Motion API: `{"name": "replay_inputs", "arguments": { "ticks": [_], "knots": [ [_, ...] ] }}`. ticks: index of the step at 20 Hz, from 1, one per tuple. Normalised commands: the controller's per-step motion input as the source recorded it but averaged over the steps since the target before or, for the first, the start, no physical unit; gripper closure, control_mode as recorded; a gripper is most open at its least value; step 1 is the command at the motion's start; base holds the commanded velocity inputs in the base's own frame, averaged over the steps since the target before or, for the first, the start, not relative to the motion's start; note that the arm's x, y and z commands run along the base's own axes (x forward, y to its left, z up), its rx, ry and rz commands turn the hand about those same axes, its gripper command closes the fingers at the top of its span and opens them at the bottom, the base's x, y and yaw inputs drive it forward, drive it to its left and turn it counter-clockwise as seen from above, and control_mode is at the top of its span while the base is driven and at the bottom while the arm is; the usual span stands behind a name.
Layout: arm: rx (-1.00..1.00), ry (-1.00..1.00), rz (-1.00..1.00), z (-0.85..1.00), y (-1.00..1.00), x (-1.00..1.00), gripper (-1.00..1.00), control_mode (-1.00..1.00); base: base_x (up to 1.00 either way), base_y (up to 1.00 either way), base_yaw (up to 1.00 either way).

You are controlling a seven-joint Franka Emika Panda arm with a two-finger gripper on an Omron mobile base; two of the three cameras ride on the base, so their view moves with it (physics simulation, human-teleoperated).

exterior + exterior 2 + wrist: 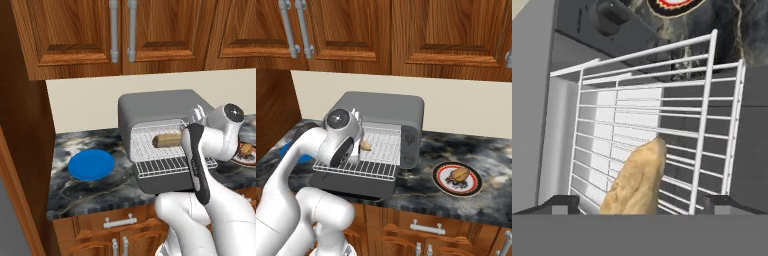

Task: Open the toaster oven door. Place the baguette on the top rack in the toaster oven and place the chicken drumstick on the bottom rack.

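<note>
The grey toaster oven stands on the counter with its door folded down flat in front. The tan baguette lies on the top rack, above the bottom rack, which is pulled out. In the hand view my gripper is open, its fingertips wide apart on either side of the baguette, which rests on the wire grid. The chicken drumstick sits on the red-rimmed plate to the right of the oven.
A round blue plate lies on the dark marble counter left of the oven. Wooden cabinets hang overhead and a wooden side wall closes the left. The oven's knob strip faces front right.
</note>
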Motion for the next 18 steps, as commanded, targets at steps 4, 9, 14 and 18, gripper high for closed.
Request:
{"name": "replay_inputs", "arguments": {
  "ticks": [4, 9, 14, 18],
  "knots": [
    [0.12, 0.18, -0.04, -0.07, -0.02, -0.96, -1.00, -1.00, 0.00, 0.00, 0.00],
    [0.10, 0.16, 0.00, -0.23, 0.02, -0.70, -1.00, -1.00, 0.00, 0.00, 0.00],
    [0.02, 0.15, 0.18, -0.03, 0.00, 0.03, -1.00, -1.00, 0.00, 0.00, 0.00],
    [0.00, 0.16, 0.18, -0.12, 0.00, 0.17, -1.00, -1.00, 0.00, 0.00, 0.00]
  ]
}}
